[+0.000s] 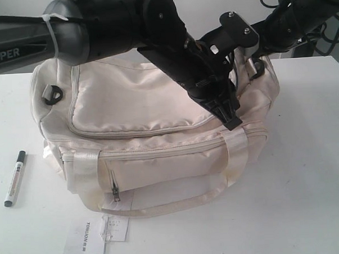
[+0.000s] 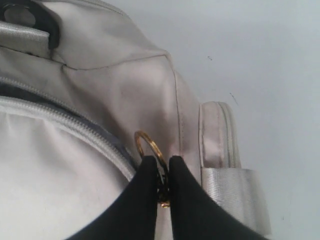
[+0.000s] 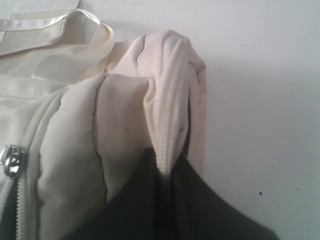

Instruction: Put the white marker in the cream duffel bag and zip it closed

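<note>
the white marker (image 1: 15, 179) lies flat on the white table (image 1: 307, 183), just off the left end of the cream duffel bag (image 1: 134, 100). its black cap points toward the back and it touches nothing else. the bag sits in the middle of the table, with 2 paper hangtags (image 1: 84, 238) lying on the table in front of it.

the left gripper (image 2: 161, 172) reaches across the top of the bag to its right end. its 2 black fingers (image 2: 142, 200) are pinched together on a gold ring (image 2: 147, 142) at the zip (image 2: 75, 127), and a dark gap shows along the zip track beside it. the right gripper (image 3: 167, 172) is at that same right end, clamped on a raised fold of the bag's cream fabric where the zip's tail runs down between the fingers.

so both pincers are busy at the bag's right end, while the marker lies well apart from them on the opposite side, with the whole width of the bag between.
</note>
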Tool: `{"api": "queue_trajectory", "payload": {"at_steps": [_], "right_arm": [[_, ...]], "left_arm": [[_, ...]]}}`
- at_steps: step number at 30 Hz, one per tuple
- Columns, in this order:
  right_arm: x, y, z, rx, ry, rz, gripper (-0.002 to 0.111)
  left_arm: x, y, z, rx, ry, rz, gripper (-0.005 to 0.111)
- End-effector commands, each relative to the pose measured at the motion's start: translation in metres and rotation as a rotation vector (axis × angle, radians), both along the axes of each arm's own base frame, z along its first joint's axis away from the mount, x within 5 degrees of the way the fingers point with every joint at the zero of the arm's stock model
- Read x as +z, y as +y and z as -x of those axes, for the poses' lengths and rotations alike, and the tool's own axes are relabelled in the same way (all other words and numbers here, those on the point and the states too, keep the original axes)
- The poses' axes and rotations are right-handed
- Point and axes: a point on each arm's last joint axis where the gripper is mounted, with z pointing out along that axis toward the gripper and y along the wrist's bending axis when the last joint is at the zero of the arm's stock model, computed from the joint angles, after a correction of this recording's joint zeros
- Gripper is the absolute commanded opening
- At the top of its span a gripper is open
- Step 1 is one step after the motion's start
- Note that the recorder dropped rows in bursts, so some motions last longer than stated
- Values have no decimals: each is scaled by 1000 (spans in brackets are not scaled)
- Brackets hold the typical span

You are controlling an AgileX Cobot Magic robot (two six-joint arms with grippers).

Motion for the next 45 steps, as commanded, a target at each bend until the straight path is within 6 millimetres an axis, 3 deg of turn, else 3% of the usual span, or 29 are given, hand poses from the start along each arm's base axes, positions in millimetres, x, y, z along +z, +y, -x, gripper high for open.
{"api": "queue_trajectory", "payload": {"at_steps": [1,9,45], "right_arm": [[6,-6,-2,-19,-40,17,0],[6,-6,-2,-19,-40,17,0],[6,-6,-2,-19,-40,17,0]], "left_arm": [[8,3,10,-20,45,-17,0],[16,14,10,29,10,-88,0],[12,16,14,152,159,-67,0]]}}
